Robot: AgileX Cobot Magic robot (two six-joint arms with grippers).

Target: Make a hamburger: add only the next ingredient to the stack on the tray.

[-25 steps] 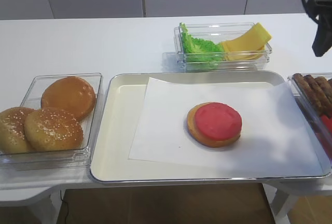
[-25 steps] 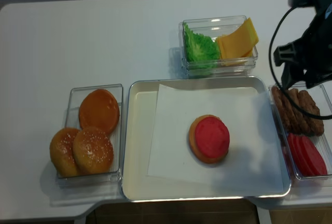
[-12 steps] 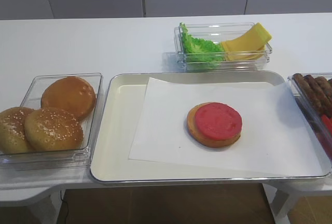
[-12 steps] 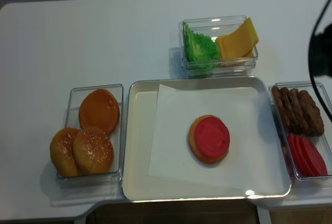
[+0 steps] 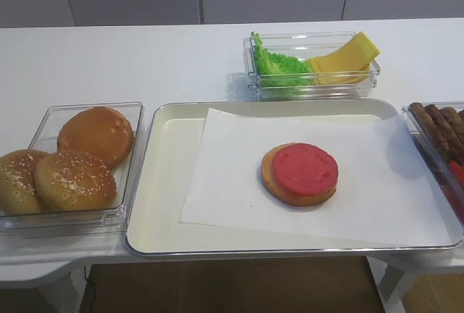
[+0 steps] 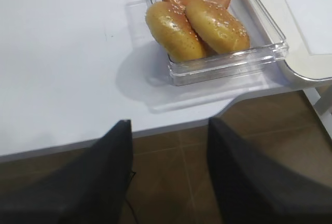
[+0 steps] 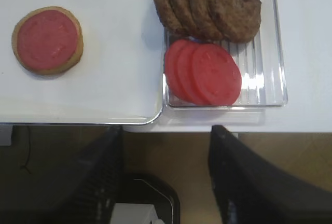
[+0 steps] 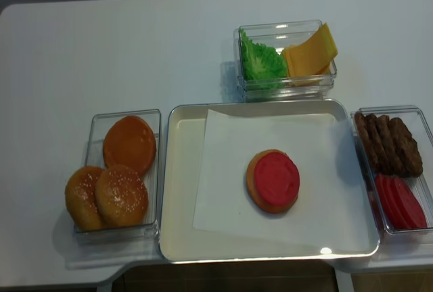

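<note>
Tomato slice [image 8: 277,178] flat on bun half [image 8: 255,190] on tray [image 8: 177,190]; both grippers' fingers [image 7: 249,182] spread, empty.

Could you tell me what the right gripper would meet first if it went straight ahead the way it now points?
Probably the tub of tomato slices. The right gripper stands open, off the near table edge; the tub of tomato slices sits about in its line. Depth is unclear.
</note>
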